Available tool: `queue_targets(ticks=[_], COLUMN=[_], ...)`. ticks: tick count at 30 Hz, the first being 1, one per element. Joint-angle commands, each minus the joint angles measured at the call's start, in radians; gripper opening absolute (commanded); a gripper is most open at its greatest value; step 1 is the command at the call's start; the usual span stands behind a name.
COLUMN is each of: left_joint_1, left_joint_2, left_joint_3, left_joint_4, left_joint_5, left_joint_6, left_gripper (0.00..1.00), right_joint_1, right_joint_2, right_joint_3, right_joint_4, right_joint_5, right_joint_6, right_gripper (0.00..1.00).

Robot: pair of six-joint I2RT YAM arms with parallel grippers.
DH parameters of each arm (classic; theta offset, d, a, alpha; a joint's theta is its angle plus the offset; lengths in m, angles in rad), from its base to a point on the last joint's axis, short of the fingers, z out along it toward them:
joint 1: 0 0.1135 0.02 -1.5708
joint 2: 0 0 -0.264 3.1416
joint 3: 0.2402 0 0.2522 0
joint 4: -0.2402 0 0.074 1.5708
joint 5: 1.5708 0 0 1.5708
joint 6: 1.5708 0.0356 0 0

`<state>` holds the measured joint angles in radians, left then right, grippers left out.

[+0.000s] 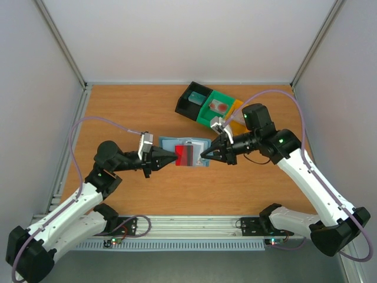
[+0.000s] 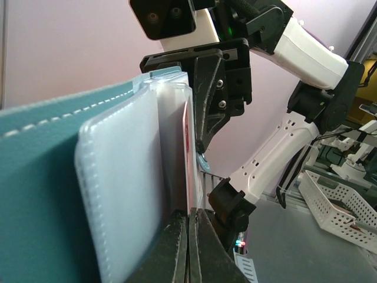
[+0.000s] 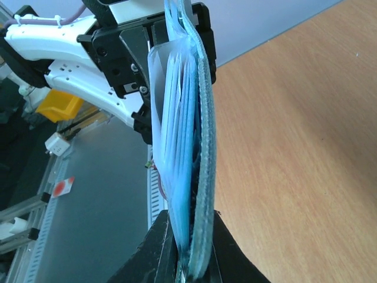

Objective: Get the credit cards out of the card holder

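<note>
The card holder (image 1: 199, 144) is held up above mid-table (image 1: 118, 112) between both arms. The right fingers (image 3: 154, 253) clamp its right edge. The left fingers (image 2: 174, 247) pinch the dark red card (image 1: 184, 155), which looks set to slide out leftward.

The left arm (image 1: 76, 203) reaches from the near left corner of the table (image 1: 135, 109) toward its middle, and the right arm (image 1: 312, 183) from the near right. The grippers face each other, tips near. The left gripper (image 1: 172, 158) pinches a red card (image 1: 184, 155). The right gripper (image 1: 204, 154) clamps the card holder (image 1: 168, 141).
</note>
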<state>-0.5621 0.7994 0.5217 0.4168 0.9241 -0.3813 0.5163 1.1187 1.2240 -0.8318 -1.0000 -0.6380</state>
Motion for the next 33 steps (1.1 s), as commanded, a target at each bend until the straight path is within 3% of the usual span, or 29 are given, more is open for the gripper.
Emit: queue_targets(ticks=[1, 6, 13, 20, 27, 31, 33], left_joint_1=[-0.001, 0.007, 0.106, 0.214, 0.214, 0.208, 0.193], left_joint_2=[0.001, -0.015, -0.034, -0.105, -0.196, -0.247, -0.283], left_joint_3=[0.009, 0.023, 0.033, 0.06, 0.112, 0.108, 0.088], left_joint_4=[0.034, -0.013, -0.087, -0.277, -0.474, -0.534, -0.56], left_joint_5=[0.015, -0.013, -0.066, -0.061, -0.049, 0.019, 0.033], left_joint_6=[-0.011, -0.009, 0.028, 0.203, 0.778, 1.195, 1.503], left_gripper=[0.0, 0.0, 0.0, 0.0, 0.0, 0.0, 0.0], right_joint_1=[-0.002, -0.009, -0.056, -0.117, -0.118, -0.117, -0.117], right_joint_2=[0.009, -0.021, -0.018, 0.024, 0.175, 0.276, 0.315], right_joint_3=[0.025, 0.013, -0.019, -0.104, -0.185, -0.245, -0.268], right_joint_4=[0.035, -0.028, -0.058, -0.033, 0.029, 0.075, 0.09], right_joint_5=[-0.061, 0.001, 0.095, 0.115, 0.098, 0.065, 0.059], right_joint_6=[0.018, -0.052, -0.008, 0.093, 0.268, 0.331, 0.346], right_gripper=[0.01, 0.01, 0.01, 0.01, 0.01, 0.01, 0.01])
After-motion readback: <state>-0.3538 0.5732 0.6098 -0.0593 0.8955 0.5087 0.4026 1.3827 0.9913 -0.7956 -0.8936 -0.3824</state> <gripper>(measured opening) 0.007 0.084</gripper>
